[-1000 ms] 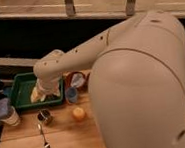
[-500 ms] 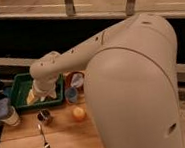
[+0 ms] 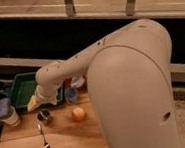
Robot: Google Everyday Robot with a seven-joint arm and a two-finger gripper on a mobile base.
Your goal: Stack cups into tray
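Observation:
The green tray sits at the back left of the wooden table. The shiny dark metal cup stands on the table just in front of the tray. The blue cup stands to the right of the tray, clear of my arm. My gripper hangs at the end of the white arm over the tray's front right corner, just above and behind the metal cup. It is apart from both cups.
An orange ball-like fruit lies right of the metal cup. A fork lies near the table's front edge. A white container with a dark lid stands at the left. My large white arm covers the right side.
My gripper has shifted slightly left and down over the tray's front right corner. The cups, fruit and fork have not moved.

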